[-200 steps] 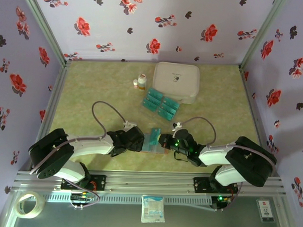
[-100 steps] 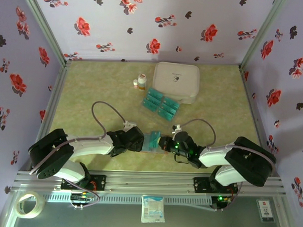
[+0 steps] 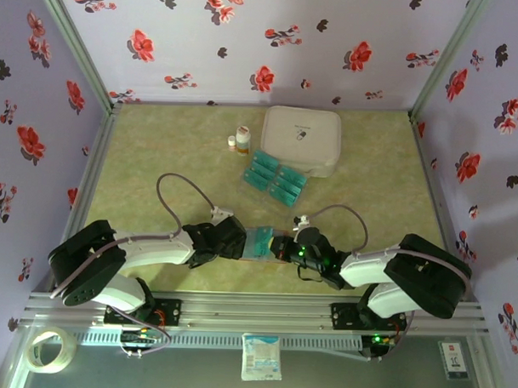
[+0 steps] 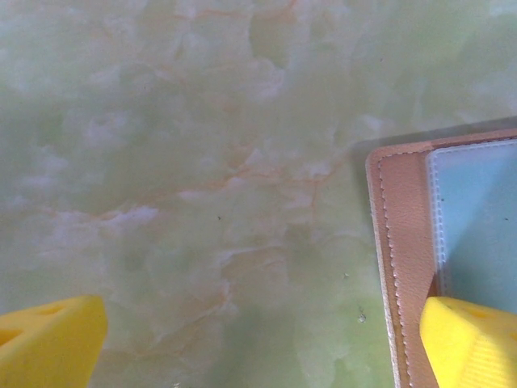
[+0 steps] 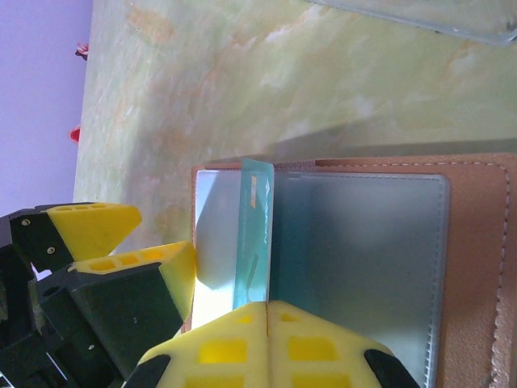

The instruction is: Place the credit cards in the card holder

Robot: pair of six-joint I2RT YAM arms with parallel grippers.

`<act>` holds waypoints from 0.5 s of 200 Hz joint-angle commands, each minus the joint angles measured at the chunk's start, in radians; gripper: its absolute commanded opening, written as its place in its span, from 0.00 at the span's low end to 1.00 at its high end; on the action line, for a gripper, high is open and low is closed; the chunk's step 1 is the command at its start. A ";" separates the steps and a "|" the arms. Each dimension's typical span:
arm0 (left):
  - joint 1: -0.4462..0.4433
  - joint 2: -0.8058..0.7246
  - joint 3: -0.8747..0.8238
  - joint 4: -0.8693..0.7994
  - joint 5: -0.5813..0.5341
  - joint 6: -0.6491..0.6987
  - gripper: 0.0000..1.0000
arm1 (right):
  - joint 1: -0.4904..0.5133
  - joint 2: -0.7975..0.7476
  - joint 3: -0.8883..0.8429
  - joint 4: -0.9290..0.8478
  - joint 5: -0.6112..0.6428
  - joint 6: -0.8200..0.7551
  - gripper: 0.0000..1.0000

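Right pincer (image 5: 266,317), clamped on one credit card (image 5: 257,234), has advanced over the open card holder (image 5: 477,267); insertion appears under way. Left pincer (image 4: 258,347) stands wide, one finger at the holder's edge.

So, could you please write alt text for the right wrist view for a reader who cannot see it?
The right claw, shut, pinches a teal credit card on edge over the open brown card holder, at its pale inner pocket. The left claw is open at the holder's edge, on a green marbled table.
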 commanded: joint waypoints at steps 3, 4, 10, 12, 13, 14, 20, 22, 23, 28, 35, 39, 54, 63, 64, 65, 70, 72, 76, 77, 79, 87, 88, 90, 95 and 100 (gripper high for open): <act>-0.010 -0.007 -0.023 -0.052 -0.022 -0.003 1.00 | 0.013 0.009 -0.026 -0.012 0.039 0.026 0.00; -0.009 -0.007 -0.024 -0.053 -0.023 -0.004 1.00 | 0.014 0.009 -0.025 -0.012 0.040 0.026 0.00; -0.010 -0.007 -0.023 -0.053 -0.022 -0.002 1.00 | 0.015 0.011 -0.028 -0.011 0.041 0.030 0.00; -0.010 -0.007 -0.024 -0.053 -0.022 -0.003 1.00 | 0.017 0.011 -0.029 -0.012 0.042 0.031 0.00; -0.010 -0.007 -0.024 -0.053 -0.022 -0.003 1.00 | 0.017 0.011 -0.030 -0.012 0.042 0.032 0.00; -0.010 -0.007 -0.023 -0.053 -0.023 -0.003 1.00 | 0.017 0.011 -0.030 -0.012 0.042 0.033 0.00; -0.010 -0.007 -0.023 -0.053 -0.023 -0.003 1.00 | 0.020 0.011 -0.031 -0.013 0.045 0.035 0.00; -0.010 -0.008 -0.023 -0.052 -0.022 -0.002 1.00 | 0.019 0.010 -0.032 -0.014 0.045 0.037 0.00; -0.010 -0.007 -0.023 -0.052 -0.022 -0.002 1.00 | 0.021 0.010 -0.032 -0.013 0.045 0.037 0.00; -0.010 -0.007 -0.024 -0.053 -0.022 -0.003 1.00 | 0.023 0.012 -0.034 -0.015 0.047 0.039 0.00; -0.010 -0.007 -0.023 -0.051 -0.022 -0.002 1.00 | 0.024 0.013 -0.036 -0.016 0.050 0.042 0.00; -0.010 -0.007 -0.023 -0.052 -0.022 -0.002 1.00 | 0.028 0.013 -0.036 -0.015 0.052 0.043 0.00; -0.010 -0.007 -0.022 -0.052 -0.022 -0.003 1.00 | 0.032 0.015 -0.036 -0.017 0.055 0.046 0.00; -0.010 -0.006 -0.023 -0.052 -0.023 -0.003 1.00 | 0.035 0.018 -0.036 -0.017 0.055 0.047 0.00; -0.010 -0.007 -0.023 -0.053 -0.023 -0.003 1.00 | 0.035 0.018 -0.036 -0.017 0.055 0.046 0.00; -0.010 -0.007 -0.023 -0.053 -0.022 -0.002 1.00 | 0.035 0.019 -0.036 -0.017 0.055 0.047 0.00; -0.010 -0.007 -0.022 -0.052 -0.022 -0.002 1.00 | 0.036 0.021 -0.036 -0.017 0.055 0.049 0.00; -0.010 -0.007 -0.022 -0.051 -0.022 -0.002 1.00 | 0.036 0.021 -0.035 -0.017 0.055 0.049 0.00; -0.010 -0.007 -0.023 -0.053 -0.022 -0.002 1.00 | 0.038 0.023 -0.034 -0.017 0.054 0.049 0.00; -0.009 -0.007 -0.023 -0.052 -0.022 -0.003 1.00 | 0.038 0.023 -0.034 -0.017 0.054 0.048 0.00; -0.010 -0.007 -0.023 -0.053 -0.022 -0.003 1.00 | 0.040 0.026 -0.035 -0.015 0.054 0.049 0.00; -0.010 -0.009 -0.024 -0.052 -0.023 -0.003 1.00 | 0.042 0.028 -0.034 -0.014 0.054 0.050 0.00; -0.010 -0.008 -0.024 -0.052 -0.022 -0.003 1.00 | 0.042 0.028 -0.034 -0.013 0.055 0.050 0.00; -0.010 -0.009 -0.023 -0.053 -0.022 -0.002 1.00 | 0.042 0.029 -0.034 -0.012 0.055 0.051 0.00; -0.010 -0.009 -0.023 -0.053 -0.022 -0.002 1.00 | 0.043 0.032 -0.034 -0.012 0.055 0.052 0.00; -0.010 -0.008 -0.023 -0.052 -0.022 -0.001 1.00 | 0.045 0.034 -0.034 -0.011 0.055 0.053 0.00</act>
